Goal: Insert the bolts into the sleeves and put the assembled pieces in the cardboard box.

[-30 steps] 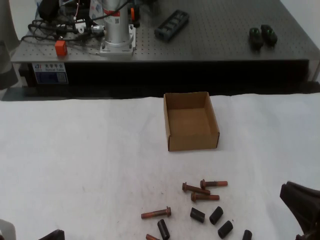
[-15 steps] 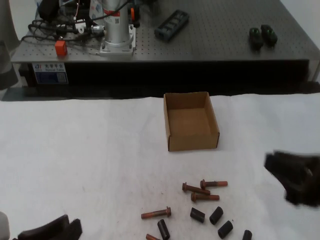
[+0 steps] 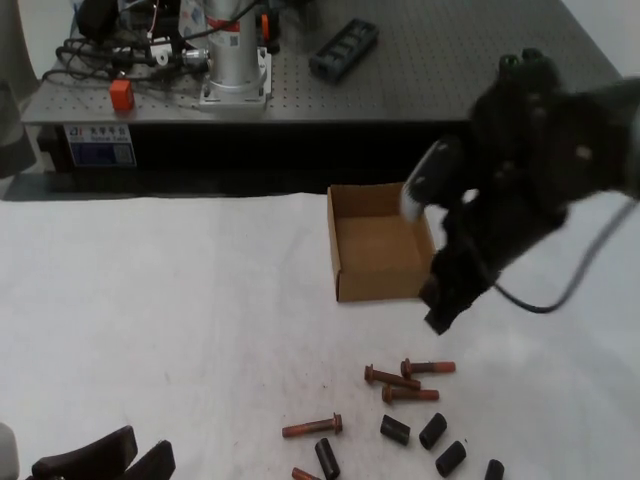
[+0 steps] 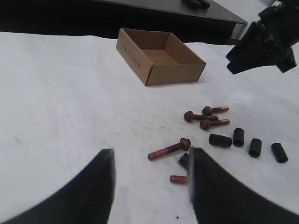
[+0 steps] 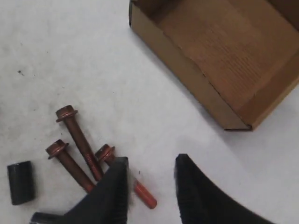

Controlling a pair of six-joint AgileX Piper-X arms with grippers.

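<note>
Three copper bolts point(image 3: 408, 380) lie in a cluster on the white cloth, with another bolt point(image 3: 312, 428) to their left. Several black sleeves point(image 3: 432, 430) are scattered just in front of them. The open cardboard box point(image 3: 385, 283) stands behind them, with nothing inside. My right gripper point(image 3: 440, 310) hangs open between the box and the bolt cluster; its wrist view looks down on the bolts point(image 5: 79, 140), a sleeve point(image 5: 21, 182) and the box point(image 5: 187, 74). My left gripper point(image 3: 105, 462) is open at the near left edge, facing a bolt point(image 4: 168, 149), the sleeves point(image 4: 219, 140) and the box point(image 4: 175, 74).
A black perforated bench point(image 3: 450, 90) runs along the back, carrying a metal post point(image 3: 235, 60), cables, an orange block point(image 3: 121, 95) and black parts point(image 3: 343, 48). White cloth point(image 3: 160, 300) covers the work area, with open room on the left.
The right arm has swung from the near right edge up and left, to hang between the box and the bolts. The left gripper has come slightly further into view.
</note>
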